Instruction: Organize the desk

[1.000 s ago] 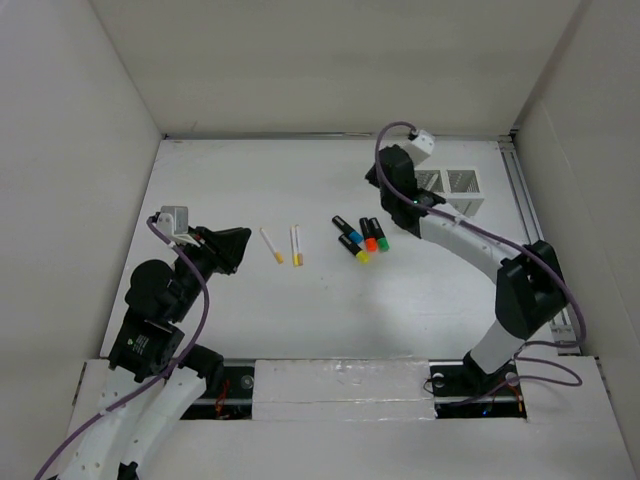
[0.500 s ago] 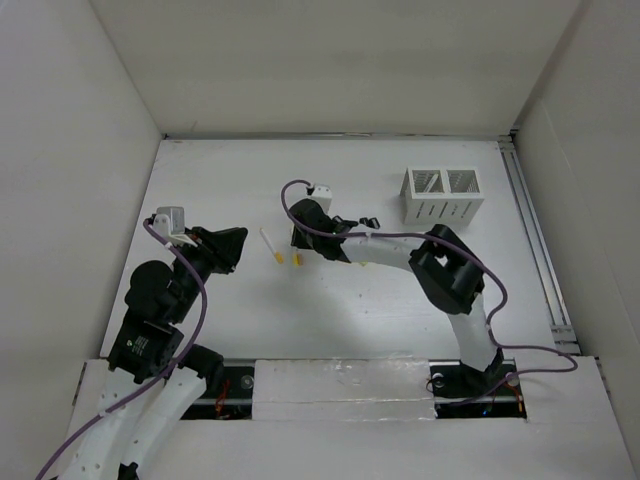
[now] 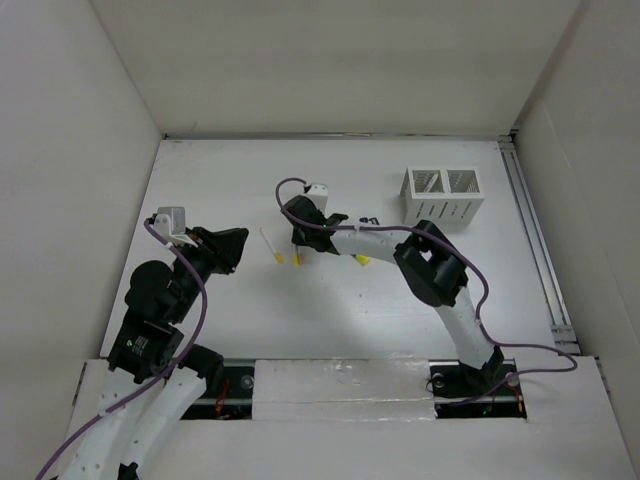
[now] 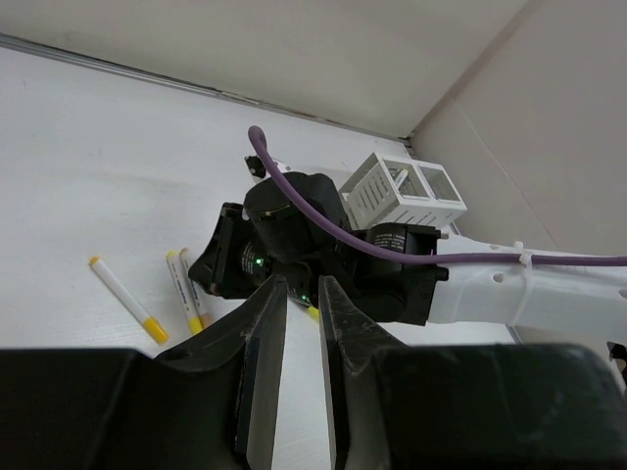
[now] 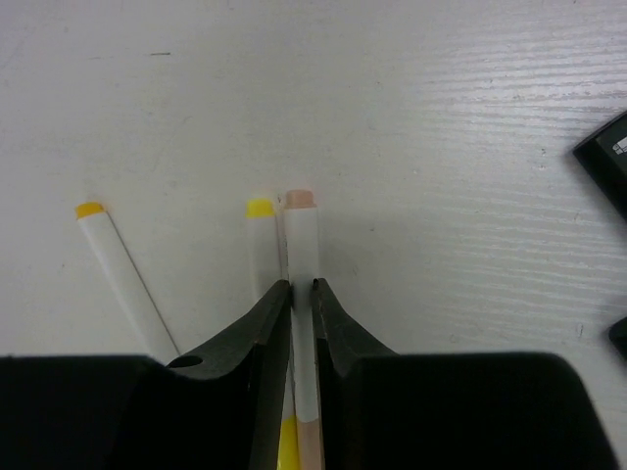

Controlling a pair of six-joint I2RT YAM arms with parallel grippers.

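The white desk (image 3: 250, 320) holds three slim white pens left of centre. My right gripper (image 3: 298, 240) has reached across to them and is shut on the white pen with peach ends (image 5: 302, 235), which lies on the desk. A yellow-tipped pen (image 5: 260, 220) lies right beside it and a third pen (image 5: 108, 245) lies further left. My left gripper (image 3: 235, 250) hovers left of the pens, its jaws nearly closed with a narrow gap, holding nothing (image 4: 302, 284). Dark markers are mostly hidden under the right arm; a yellow cap (image 3: 362, 260) shows.
A small white two-compartment slotted box (image 3: 442, 195) stands at the back right, also in the left wrist view (image 4: 402, 191). A metal rail (image 3: 530, 230) runs along the right edge. Grey walls enclose the desk on three sides. Black marker ends (image 5: 607, 157) lie right of the held pen.
My right arm swung from the slotted box at the back right, across the markers, to the white pens and closed on one. The left arm has not moved.
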